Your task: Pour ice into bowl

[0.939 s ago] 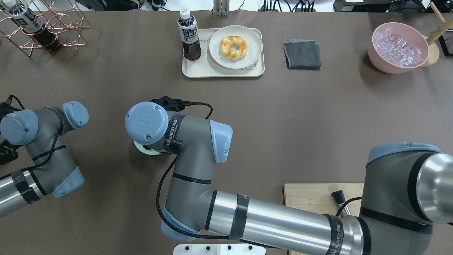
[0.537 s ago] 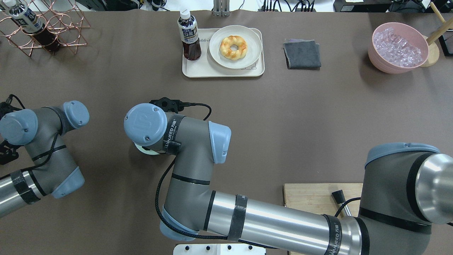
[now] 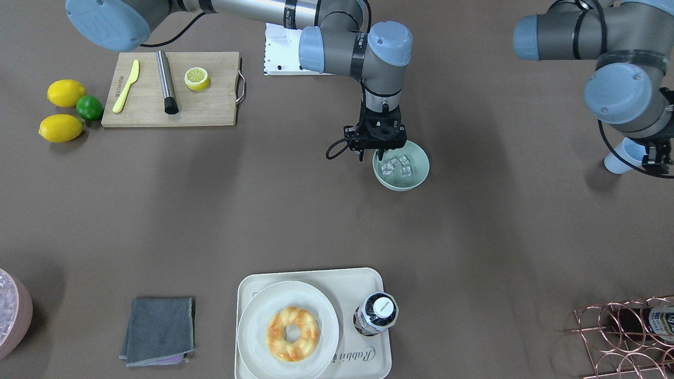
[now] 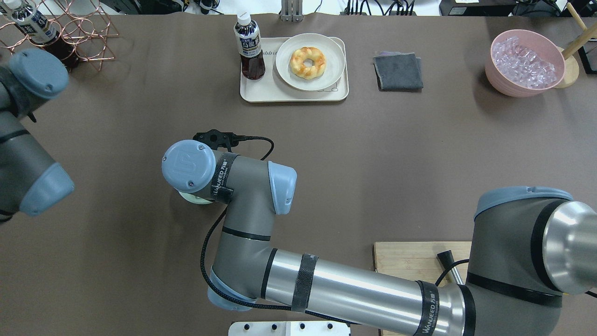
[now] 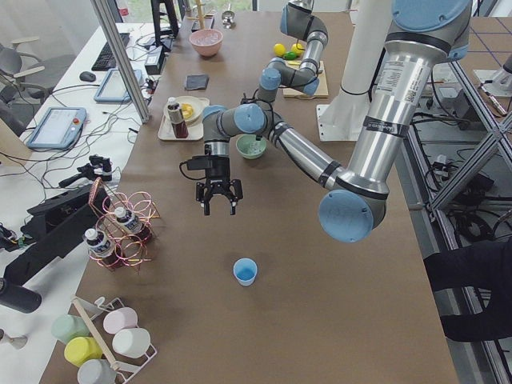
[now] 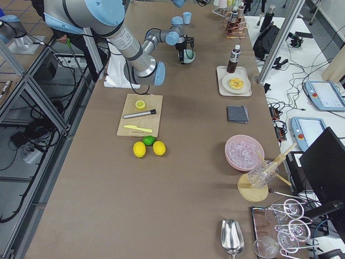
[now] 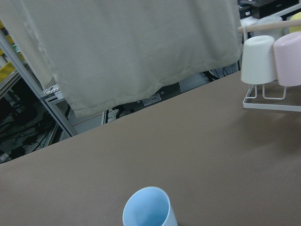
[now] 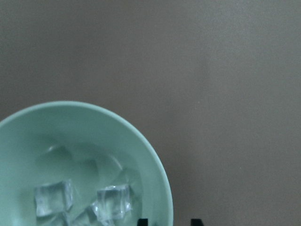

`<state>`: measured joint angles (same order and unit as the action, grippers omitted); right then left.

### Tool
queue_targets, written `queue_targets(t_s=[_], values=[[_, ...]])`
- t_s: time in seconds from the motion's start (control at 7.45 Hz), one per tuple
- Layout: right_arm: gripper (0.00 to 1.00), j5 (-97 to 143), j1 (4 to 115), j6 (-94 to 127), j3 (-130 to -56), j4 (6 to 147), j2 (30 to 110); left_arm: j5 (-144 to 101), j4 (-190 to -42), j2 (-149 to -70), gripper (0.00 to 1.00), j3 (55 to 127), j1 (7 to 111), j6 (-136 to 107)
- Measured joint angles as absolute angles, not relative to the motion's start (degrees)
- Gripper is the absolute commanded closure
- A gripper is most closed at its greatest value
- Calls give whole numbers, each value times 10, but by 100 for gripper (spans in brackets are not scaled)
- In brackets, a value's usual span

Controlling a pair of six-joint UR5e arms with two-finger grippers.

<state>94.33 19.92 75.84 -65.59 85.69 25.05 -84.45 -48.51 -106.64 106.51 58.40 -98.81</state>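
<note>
The mint-green bowl (image 3: 408,179) stands mid-table with a few clear ice cubes (image 3: 398,165) in it. The right wrist view shows the bowl (image 8: 70,136) and the ice (image 8: 112,201) from close above. My right gripper (image 3: 380,154) points down at the bowl's rim, with its two fingertips (image 8: 143,221) apart, one on each side of the rim. In the overhead view my right wrist hides most of the bowl (image 4: 192,199). My left gripper (image 5: 218,210) hangs open and empty, high over the table. The light blue cup (image 5: 246,272) stands upright and apart below it, also in the left wrist view (image 7: 148,210).
A pink container of ice (image 4: 524,63) stands far right. A tray (image 4: 294,93) with a doughnut plate and bottle and a grey cloth (image 4: 398,71) are at the back. A cutting board (image 3: 210,110), lemons and a lime lie near my right base. A wire bottle rack (image 4: 70,37) is far left.
My left arm has swung up and away toward the far left, rising off the table. My right wrist has shifted slightly over the bowl.
</note>
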Motion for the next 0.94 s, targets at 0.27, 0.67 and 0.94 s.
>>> queue_targets(t_s=[0.27, 0.67, 0.94], values=[[100, 946, 206, 759, -642, 838, 253, -882, -591, -1022, 3, 1053, 675, -822], [100, 956, 218, 761, -639, 817, 253, -969, -760, -969, 3, 983, 829, -566], [100, 984, 241, 758, -650, 817, 253, -1040, -849, -952, 3, 909, 919, -413]])
